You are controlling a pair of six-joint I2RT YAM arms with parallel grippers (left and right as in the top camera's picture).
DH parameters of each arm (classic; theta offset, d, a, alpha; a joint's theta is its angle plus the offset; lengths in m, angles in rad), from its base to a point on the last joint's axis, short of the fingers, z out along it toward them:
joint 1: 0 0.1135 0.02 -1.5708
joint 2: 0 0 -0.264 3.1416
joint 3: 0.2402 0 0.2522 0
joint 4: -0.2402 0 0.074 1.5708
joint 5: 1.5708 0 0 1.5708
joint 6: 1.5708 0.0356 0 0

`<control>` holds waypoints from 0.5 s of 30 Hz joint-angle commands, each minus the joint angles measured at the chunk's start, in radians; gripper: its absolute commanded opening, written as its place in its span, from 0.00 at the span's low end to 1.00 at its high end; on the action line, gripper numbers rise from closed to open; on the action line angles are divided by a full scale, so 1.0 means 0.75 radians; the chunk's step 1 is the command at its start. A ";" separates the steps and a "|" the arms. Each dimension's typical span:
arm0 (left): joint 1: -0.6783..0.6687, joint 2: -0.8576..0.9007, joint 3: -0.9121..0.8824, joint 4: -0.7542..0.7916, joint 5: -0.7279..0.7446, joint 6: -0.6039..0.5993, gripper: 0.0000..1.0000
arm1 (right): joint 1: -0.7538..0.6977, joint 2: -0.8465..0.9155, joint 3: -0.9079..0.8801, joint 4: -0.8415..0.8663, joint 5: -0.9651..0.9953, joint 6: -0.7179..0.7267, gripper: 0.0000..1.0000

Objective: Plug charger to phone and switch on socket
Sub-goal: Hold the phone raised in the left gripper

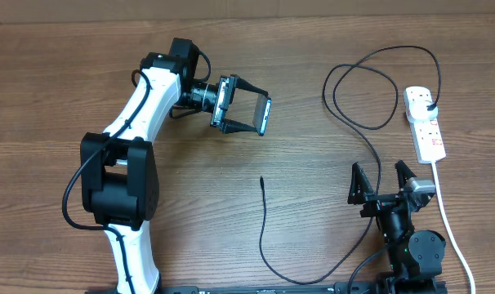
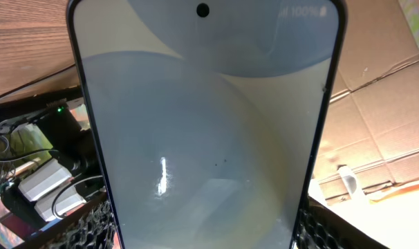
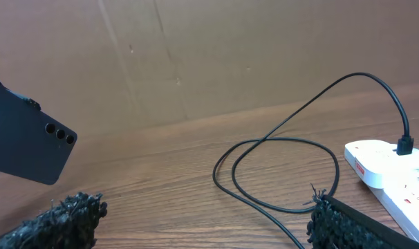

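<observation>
Jaws of the left gripper (image 1: 261,113) clamp the phone (image 1: 265,115) above the table (image 1: 60,90), its lower edge cut off in the wrist view; right gripper (image 1: 380,168) gapes wide, empty; charger (image 1: 262,214) tip lies loose, plug in socket (image 1: 425,122).

**Left arm** (image 1: 137,106): rounded white link shells alternate with boxy black joint housings. A thin black cable (image 1: 65,196) loops out beside the lower housing and runs along the white upper link. The wrist is a black cylinder, and the left jaws are black, flat and tapering.

**Right arm** (image 1: 411,241): black throughout, with a round joint cap and a small grey camera block (image 1: 420,188) at the wrist. The right jaws are black and wedge-shaped, and their pads (image 3: 68,221) have a coarse, knobbly black texture.
</observation>
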 commanded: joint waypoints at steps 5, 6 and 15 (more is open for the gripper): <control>0.010 -0.006 0.043 -0.004 0.030 0.012 0.04 | 0.007 -0.014 -0.014 0.003 0.012 -0.007 1.00; 0.010 -0.006 0.043 -0.004 0.022 0.012 0.04 | 0.007 -0.014 -0.014 0.003 0.012 -0.006 1.00; 0.010 -0.006 0.043 -0.004 -0.021 0.031 0.04 | 0.007 -0.014 -0.014 0.003 0.012 -0.006 1.00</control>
